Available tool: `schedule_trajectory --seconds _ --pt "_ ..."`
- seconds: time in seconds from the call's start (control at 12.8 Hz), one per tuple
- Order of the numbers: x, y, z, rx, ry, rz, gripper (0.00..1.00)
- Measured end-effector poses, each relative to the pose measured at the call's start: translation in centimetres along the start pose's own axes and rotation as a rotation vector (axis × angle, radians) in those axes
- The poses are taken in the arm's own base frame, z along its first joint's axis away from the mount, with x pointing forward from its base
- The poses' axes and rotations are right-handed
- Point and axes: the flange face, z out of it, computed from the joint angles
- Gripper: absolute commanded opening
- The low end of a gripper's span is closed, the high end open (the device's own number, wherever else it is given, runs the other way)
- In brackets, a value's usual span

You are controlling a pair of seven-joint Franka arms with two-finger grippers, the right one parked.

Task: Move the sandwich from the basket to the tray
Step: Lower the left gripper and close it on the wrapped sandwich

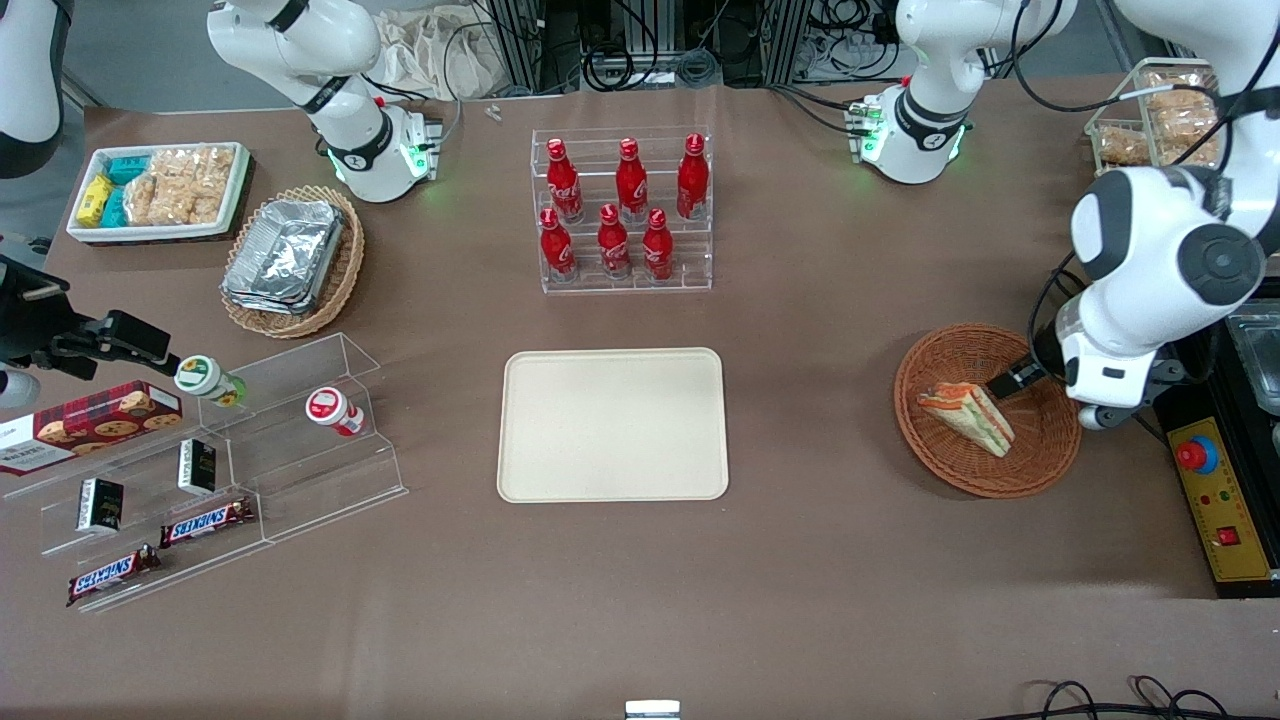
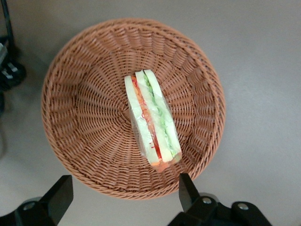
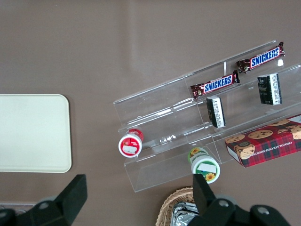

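- Snickers bars (image 1: 205,521), two of them, lie on the lowest steps of a clear acrylic stand (image 1: 330,470) toward the parked arm's end of the table, nearest the front camera; two small dark boxes (image 1: 100,503) stand on the step above them.
- Higher steps of that stand carry a red cookie box (image 1: 90,425), a green-lidded cup (image 1: 205,379) and a red-lidded cup (image 1: 330,410).
- Near the table's middle lies the tray (image 1: 613,424), cream-beige and bare, flat on the brown table (image 1: 640,600).
- Toward the working arm's end, about as far from the camera as the tray and well apart from it, sits the basket (image 1: 1040,455), round and reddish-brown.
- Inside it lies the sandwich (image 1: 968,413), resting on its side across the basket floor; in the wrist view its layers (image 2: 151,117) show as white bread with green and orange-red filling under clear wrap.
- Above the basket hangs the gripper (image 2: 124,195), fingers spread wide and holding nothing; the two dark fingertips (image 2: 60,195) flank the basket rim (image 2: 70,61) and touch neither it nor the sandwich.
- Farther from the camera, a tan oval wicker basket of foil trays (image 1: 285,255) sits beside a white bin of snack packets (image 1: 160,190).
- A clear tiered rack holds six red bottles (image 1: 620,215), farther away than the tray.
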Motion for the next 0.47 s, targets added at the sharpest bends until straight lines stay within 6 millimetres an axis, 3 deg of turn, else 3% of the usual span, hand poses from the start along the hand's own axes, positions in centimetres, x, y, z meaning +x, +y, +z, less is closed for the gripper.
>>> schedule_trajectory --seconds 0.47 --pt "0.7 1.0 7.5 -0.016 -0.003 -0.144 1.0"
